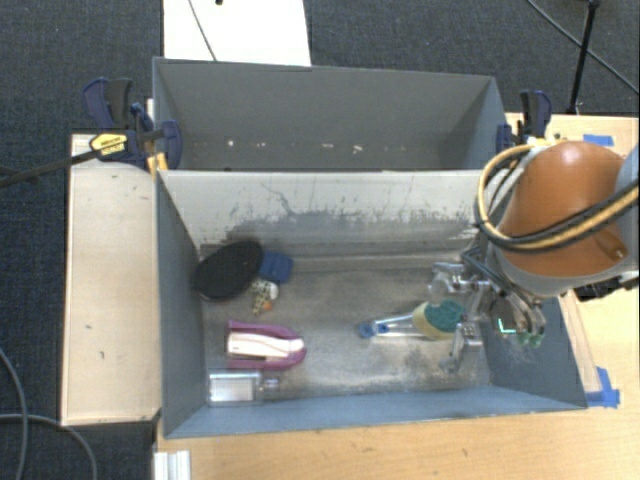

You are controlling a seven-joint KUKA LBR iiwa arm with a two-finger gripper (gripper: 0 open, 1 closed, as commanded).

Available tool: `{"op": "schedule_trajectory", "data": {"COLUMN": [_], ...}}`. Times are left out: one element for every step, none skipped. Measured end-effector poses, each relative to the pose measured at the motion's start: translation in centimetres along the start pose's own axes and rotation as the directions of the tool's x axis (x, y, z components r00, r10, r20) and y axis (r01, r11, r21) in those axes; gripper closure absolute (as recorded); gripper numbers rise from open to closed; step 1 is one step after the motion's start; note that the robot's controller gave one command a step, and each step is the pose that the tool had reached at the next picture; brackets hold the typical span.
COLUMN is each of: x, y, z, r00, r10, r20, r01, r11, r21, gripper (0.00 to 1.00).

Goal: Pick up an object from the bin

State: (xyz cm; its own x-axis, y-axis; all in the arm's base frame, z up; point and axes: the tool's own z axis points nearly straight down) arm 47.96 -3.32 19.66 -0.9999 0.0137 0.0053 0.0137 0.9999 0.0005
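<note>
While jaws stand spread, teal round-headed tool [438, 319] lying between them.

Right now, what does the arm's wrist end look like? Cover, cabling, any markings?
Rounded orange cover over the wrist, with yellowish and black cables looped round it. Beyond it, the gripper is bare silver metal, with a small green light glowing on it. No markings legible.

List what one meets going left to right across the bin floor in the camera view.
Black oval pad, small blue thing beside it, blue-handled tool with a teal head, gripper.
</note>
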Motion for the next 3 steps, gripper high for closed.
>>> {"op": "schedule_trajectory", "data": {"x": [-3.3, -3.2, -2.3], "y": [-1.1, -1.1, -2.2], "z": [12.4, 12.3, -3.6], "r00": [0.942, 0.944, 0.946], "r10": [0.336, 0.331, 0.324], "r20": [0.015, 0.011, 0.015], "r01": [-0.336, -0.331, -0.324], "r11": [0.942, 0.944, 0.946], "r21": [-0.007, -0.004, -0.004], "gripper": [0.00, 1.00, 1.00]}}
